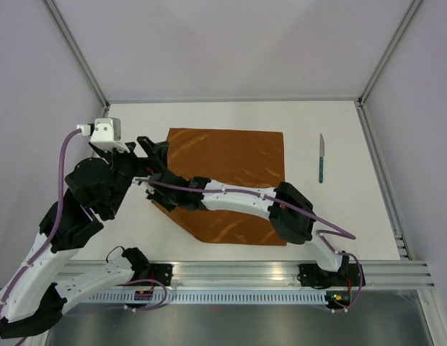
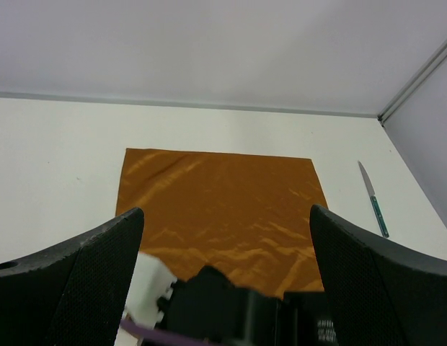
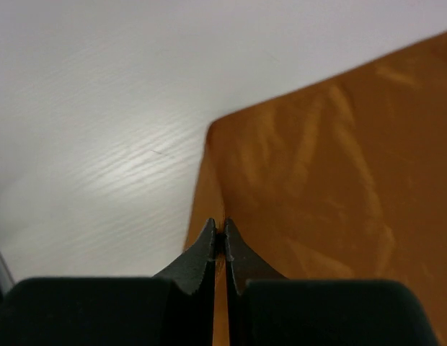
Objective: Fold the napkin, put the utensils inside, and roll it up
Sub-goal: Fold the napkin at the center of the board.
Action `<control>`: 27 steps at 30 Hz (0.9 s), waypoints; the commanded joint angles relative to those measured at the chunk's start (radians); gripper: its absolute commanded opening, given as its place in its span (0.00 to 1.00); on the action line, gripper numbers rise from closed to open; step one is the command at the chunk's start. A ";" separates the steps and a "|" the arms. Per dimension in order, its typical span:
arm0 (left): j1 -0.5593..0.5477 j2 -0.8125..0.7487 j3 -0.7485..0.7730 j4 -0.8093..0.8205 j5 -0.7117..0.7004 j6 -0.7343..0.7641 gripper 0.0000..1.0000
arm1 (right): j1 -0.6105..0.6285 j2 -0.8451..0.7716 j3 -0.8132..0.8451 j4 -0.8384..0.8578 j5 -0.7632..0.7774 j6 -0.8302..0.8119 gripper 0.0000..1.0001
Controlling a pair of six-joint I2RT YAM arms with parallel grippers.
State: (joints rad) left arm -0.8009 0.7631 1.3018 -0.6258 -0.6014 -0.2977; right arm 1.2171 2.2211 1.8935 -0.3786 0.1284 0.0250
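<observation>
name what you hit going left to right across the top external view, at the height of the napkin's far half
left arm's white wrist camera → napkin → teal-handled knife

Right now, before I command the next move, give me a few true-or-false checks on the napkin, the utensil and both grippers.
1. The right gripper is shut, pinching the left edge of the rust-orange cloth napkin. True.
2. The teal-handled knife lies on top of the napkin. False: it lies on the white table to the right of the napkin, apart from it.
3. The left gripper is open and holds nothing. True.
4. The napkin is rolled into a tube. False: it is spread out nearly flat.
</observation>
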 commanded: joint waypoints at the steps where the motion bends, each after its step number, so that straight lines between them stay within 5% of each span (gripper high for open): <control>1: -0.004 -0.005 -0.004 0.041 -0.012 0.009 1.00 | -0.083 -0.095 -0.053 -0.022 0.007 -0.043 0.00; 16: -0.004 0.033 -0.053 0.161 0.054 0.031 1.00 | -0.361 -0.261 -0.356 0.064 0.030 -0.161 0.01; 27: -0.004 0.068 -0.081 0.216 0.097 0.069 1.00 | -0.527 -0.291 -0.376 0.096 0.016 -0.188 0.00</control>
State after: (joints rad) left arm -0.8009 0.8360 1.2354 -0.4686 -0.5316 -0.2764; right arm 0.7242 1.9900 1.4948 -0.2958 0.1295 -0.1402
